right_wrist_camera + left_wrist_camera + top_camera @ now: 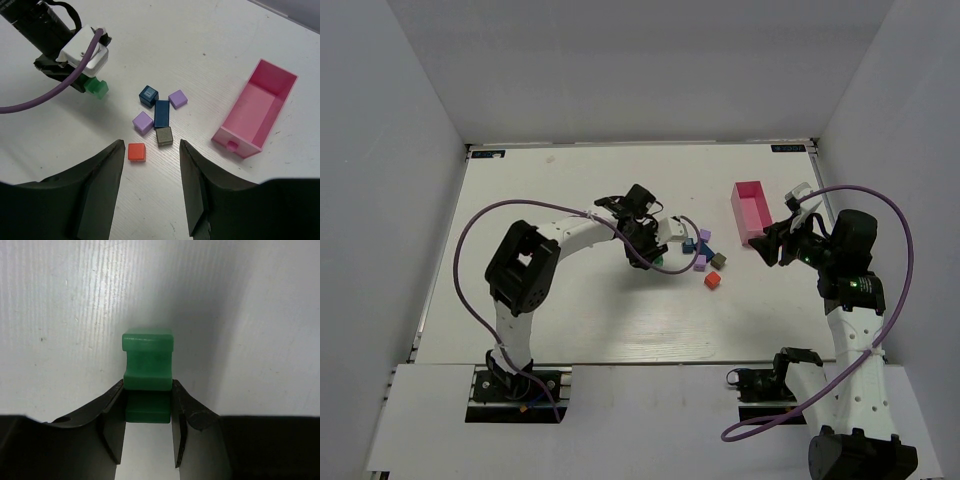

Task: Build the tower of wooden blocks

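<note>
Six small painted wooden blocks (161,113) lie flat in a loose cluster mid-surface, none stacked, so we have no tower yet. Our left claw (148,390) is clenched on a seventh, a green notched wooden block (147,357), just left of the cluster and low over the white surface (550,180).

Risk: we pinch only its near end (shallow bite), so it may pivot or slip out on contact. The cluster is tight. The small red wooden cube (136,151) and grey-brown wooden cube (164,136) sit close together, so a wide claw could knock neighbours.

Our right claw (151,145) hangs released and empty, just beside the open pink rectangular box (235,142).

Open room lies left of and nearer than the cluster. The white enclosure walls (420,150) are well apart from the work.
</note>
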`<action>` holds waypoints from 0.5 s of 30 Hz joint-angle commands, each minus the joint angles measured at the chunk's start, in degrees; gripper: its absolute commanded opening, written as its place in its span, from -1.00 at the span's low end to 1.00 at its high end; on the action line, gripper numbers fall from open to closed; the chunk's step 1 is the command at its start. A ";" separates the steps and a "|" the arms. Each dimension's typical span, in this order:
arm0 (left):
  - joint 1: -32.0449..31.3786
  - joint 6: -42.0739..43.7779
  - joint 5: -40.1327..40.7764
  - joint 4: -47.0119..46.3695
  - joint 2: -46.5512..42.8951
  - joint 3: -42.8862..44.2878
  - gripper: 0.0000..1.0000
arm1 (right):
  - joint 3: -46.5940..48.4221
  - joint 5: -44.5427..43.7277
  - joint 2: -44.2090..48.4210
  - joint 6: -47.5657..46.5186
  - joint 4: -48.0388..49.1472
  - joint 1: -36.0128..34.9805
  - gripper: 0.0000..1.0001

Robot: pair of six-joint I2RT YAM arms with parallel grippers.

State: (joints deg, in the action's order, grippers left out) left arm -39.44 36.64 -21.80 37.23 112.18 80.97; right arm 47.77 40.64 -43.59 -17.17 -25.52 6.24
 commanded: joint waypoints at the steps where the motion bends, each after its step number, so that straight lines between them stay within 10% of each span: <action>1: 0.42 2.56 -1.23 0.47 1.10 3.14 -0.35 | -0.48 1.28 0.09 -0.67 1.00 -0.09 0.08; 15: 0.42 6.42 -0.08 -1.20 3.66 3.67 -0.09 | -0.48 1.10 -0.79 -0.76 0.99 -0.18 0.08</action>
State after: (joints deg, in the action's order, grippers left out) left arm -39.09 40.84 -21.02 36.38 116.33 82.63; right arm 47.77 40.71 -44.45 -17.37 -25.52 6.24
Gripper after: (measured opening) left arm 0.460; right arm 0.540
